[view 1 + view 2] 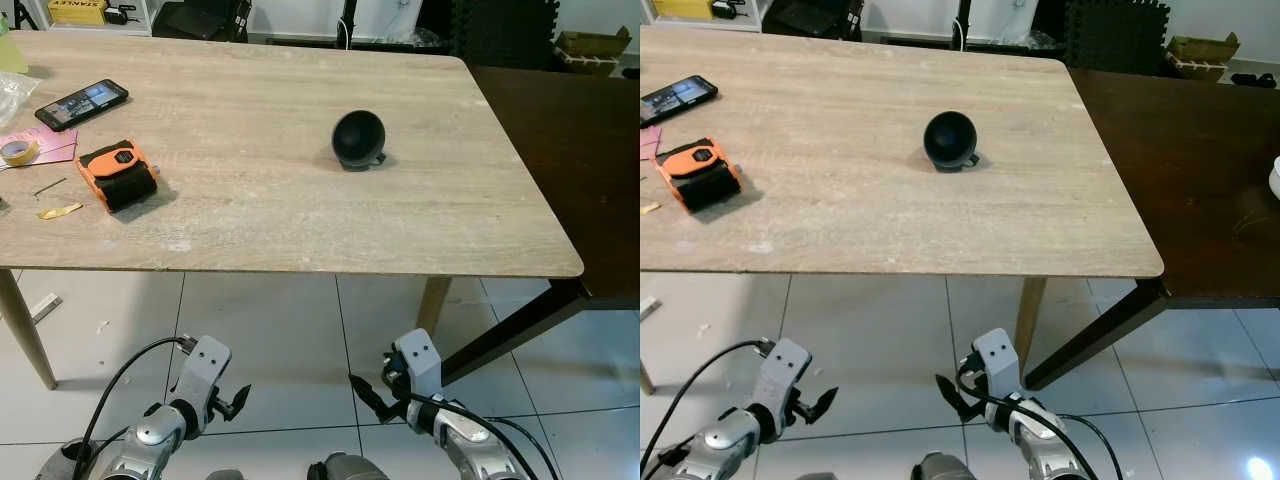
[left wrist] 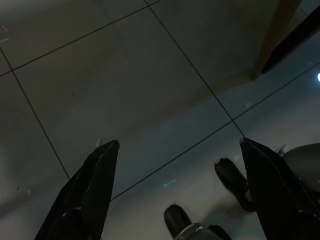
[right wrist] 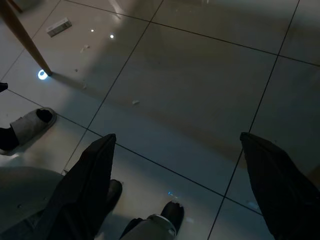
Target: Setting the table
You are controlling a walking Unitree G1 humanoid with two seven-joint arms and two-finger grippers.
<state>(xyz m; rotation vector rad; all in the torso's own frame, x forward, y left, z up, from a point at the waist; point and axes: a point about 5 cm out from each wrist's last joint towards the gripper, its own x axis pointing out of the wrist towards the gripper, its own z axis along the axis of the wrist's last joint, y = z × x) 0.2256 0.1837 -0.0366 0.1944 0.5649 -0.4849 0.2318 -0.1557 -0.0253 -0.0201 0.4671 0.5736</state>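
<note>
A small black cup stands upright near the middle of the light wooden table (image 1: 300,230). Both arms hang low in front of the table, over the tiled floor. My left gripper (image 1: 235,400) is open, and in the left wrist view its fingers (image 2: 90,185) spread wide above bare tiles. My right gripper (image 1: 368,395) is also open, its fingers (image 3: 85,185) far apart over the floor. Neither gripper holds anything, and both are well below and in front of the cup.
At the table's left end lie a phone (image 1: 82,104), an orange and black device (image 1: 118,175), a tape roll (image 1: 18,151) and pink paper. A dark wooden table (image 1: 570,150) adjoins on the right. A grey slipper (image 3: 30,125) rests on the floor.
</note>
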